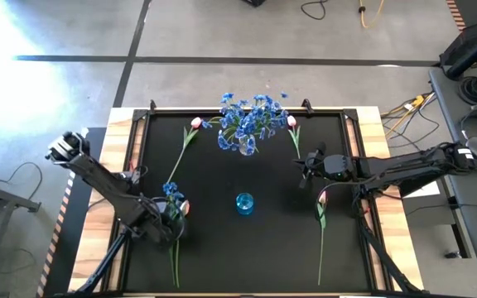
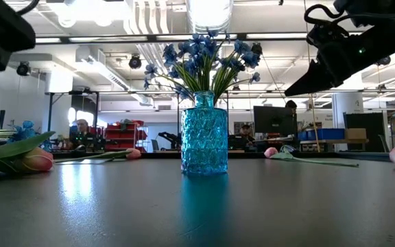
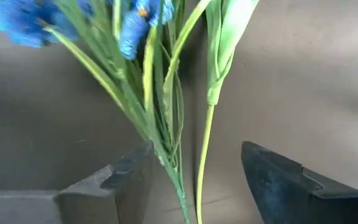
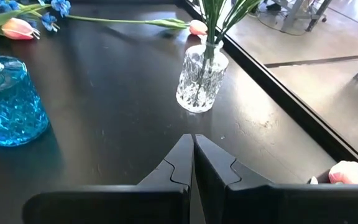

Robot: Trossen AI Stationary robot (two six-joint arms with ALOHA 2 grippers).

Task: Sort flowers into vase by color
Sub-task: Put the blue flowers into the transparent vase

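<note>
Left claw (image 1: pixel 172 217), spread, straddles blue spray (image 3: pixel 142 93) at worktop's 7 o'clock; next: pinch the stem. Right claw (image 1: pixel 304 172) pressed together, waiting.

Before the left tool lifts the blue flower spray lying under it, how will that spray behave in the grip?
The blue flower spray will probably be light and floppy: its stems are thin and long. The blossom end may droop, since the left tool, open around the stems, stands well below the blossoms. A tulip stem lies between the fingers too, so both could come up together.

Faceted blue glass vase (image 2: pixel 204 141), clear cut-glass vase (image 4: pixel 202 79), glossy black tabletop (image 4: pixel 117 112), matt plastic stems (image 3: pixel 166 118)
</note>
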